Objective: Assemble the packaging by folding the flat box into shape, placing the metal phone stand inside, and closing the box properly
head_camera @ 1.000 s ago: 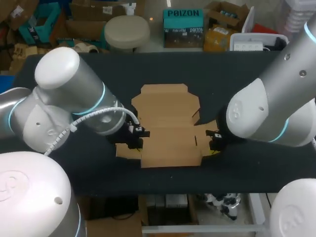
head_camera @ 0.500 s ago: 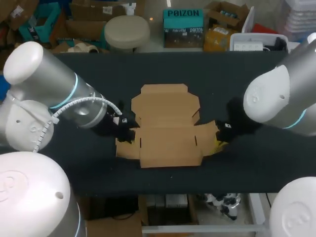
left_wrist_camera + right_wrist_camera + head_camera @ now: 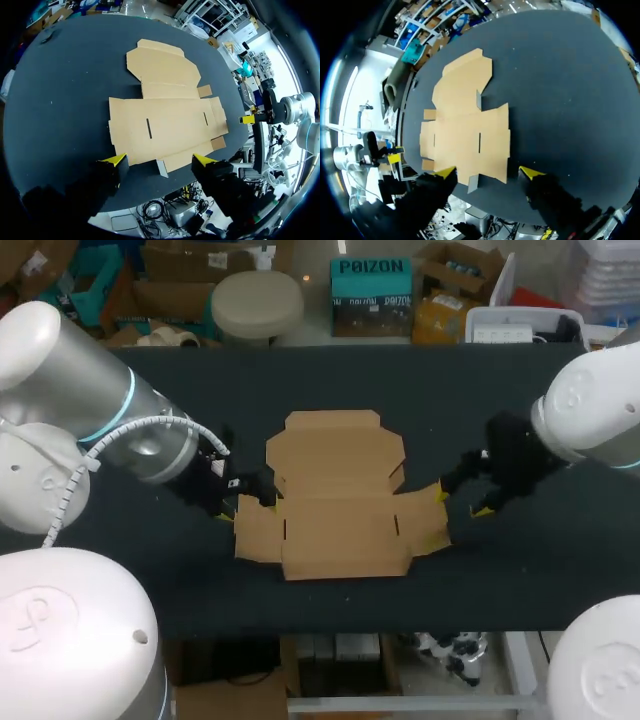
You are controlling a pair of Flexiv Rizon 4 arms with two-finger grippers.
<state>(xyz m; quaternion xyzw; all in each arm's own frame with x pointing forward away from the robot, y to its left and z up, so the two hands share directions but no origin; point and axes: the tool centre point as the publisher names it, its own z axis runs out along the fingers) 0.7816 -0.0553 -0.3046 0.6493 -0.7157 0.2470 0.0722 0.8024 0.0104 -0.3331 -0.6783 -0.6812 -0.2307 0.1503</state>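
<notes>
Dark tabletop fills my feeds, with the flat box lying unfolded on it. The overhead camera shows both arms at once, coming in at the box's opposite side flaps. The wrist cameras show the finger spread instead. The left gripper is spread wide and holds nothing, and the box's near edge lies between its yellow tips. The right gripper is equally wide and empty, with the box's edge likewise between its tips. Whether any tip touches cardboard, I cannot tell. Each wrist feed also catches the other gripper beyond the box.
</notes>
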